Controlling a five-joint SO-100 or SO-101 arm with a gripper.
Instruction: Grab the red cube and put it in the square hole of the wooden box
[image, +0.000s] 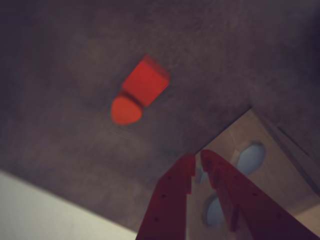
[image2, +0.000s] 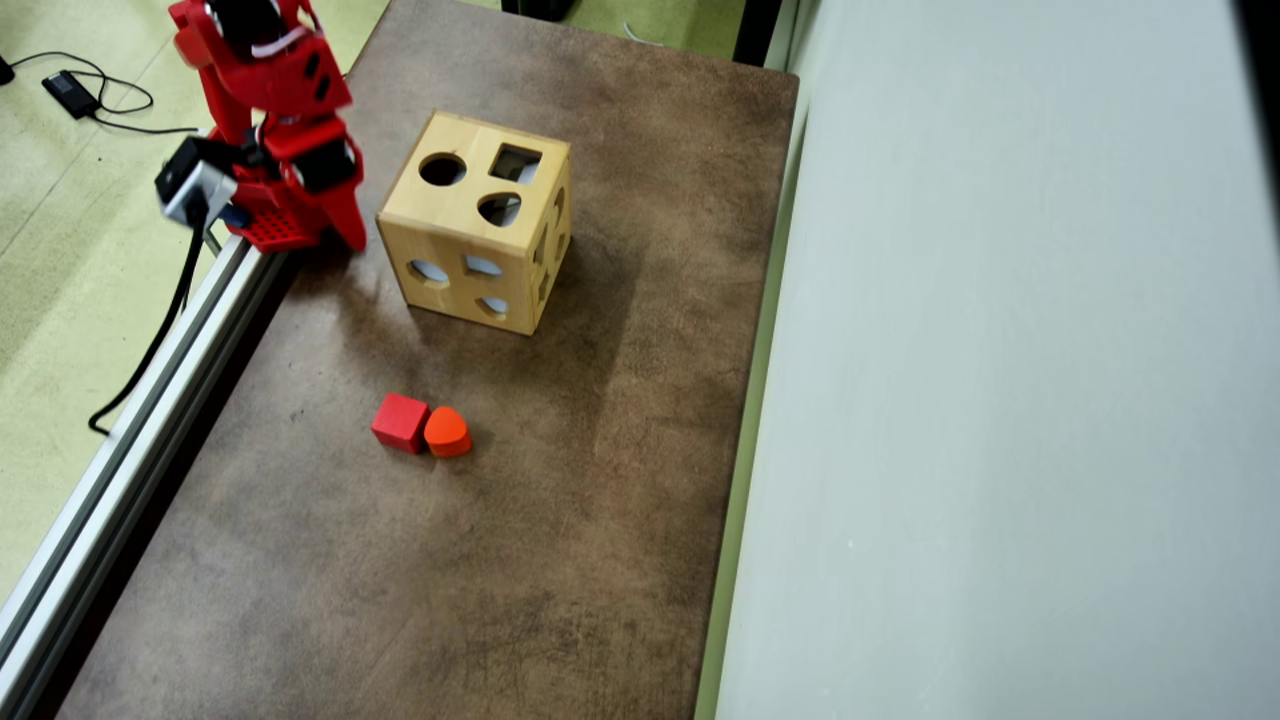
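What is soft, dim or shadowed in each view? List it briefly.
Wrist view: dim and vignetted toward the corners, soft throughout; the red cube, the orange block and the end effector all have fuzzy edges. Overhead view: brighter and sharp on the wooden box, which casts a broad soft shadow over the brown mat; the arm looks slightly smeared.

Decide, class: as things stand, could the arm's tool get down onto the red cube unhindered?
Probably yes from above, but the orange block touches the red cube on one side, crowding a grasp across that face. The tool hangs apart, near the wooden box.
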